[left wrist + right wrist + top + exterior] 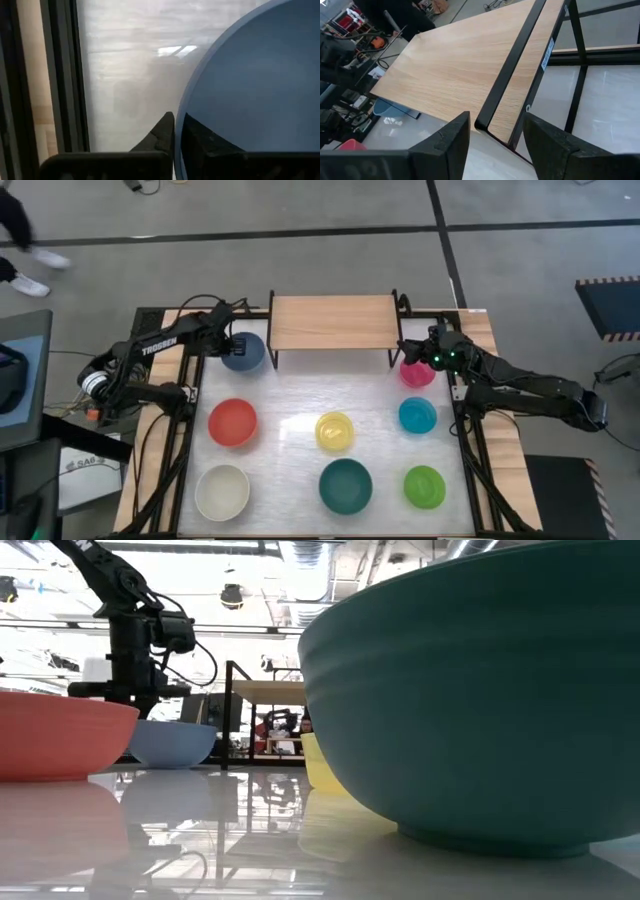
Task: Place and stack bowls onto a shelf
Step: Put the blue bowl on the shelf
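Note:
The slate blue bowl (245, 352) stands on its base on the white table, left of the shelf (333, 322); the low view also shows this bowl (170, 743). My left gripper (230, 346) is shut on its rim. My right gripper (408, 352) hangs open and empty at the shelf's right end, above the pink bowl (417, 372). In its wrist view the right gripper (495, 142) faces the wood plank top (455, 65). Red (232, 422), yellow (334, 431), cyan (417, 415), white (222, 492), dark teal (345, 485) and lime green (424, 486) bowls stand apart on the table. My left gripper pinches the slate blue bowl's rim (181, 107) on its left side, one finger outside (162, 132) and one finger inside the bowl (205, 142). The fingers come from above, pointing down. The bowl sits upright with its base on the table (170, 766).
The shelf's black legs (272, 352) stand close to the blue bowl and to my right gripper. A black frame (190, 430) runs along both table sides. The plank top (333, 322) carries nothing. Bare table (300, 385) lies between the shelf and the bowls.

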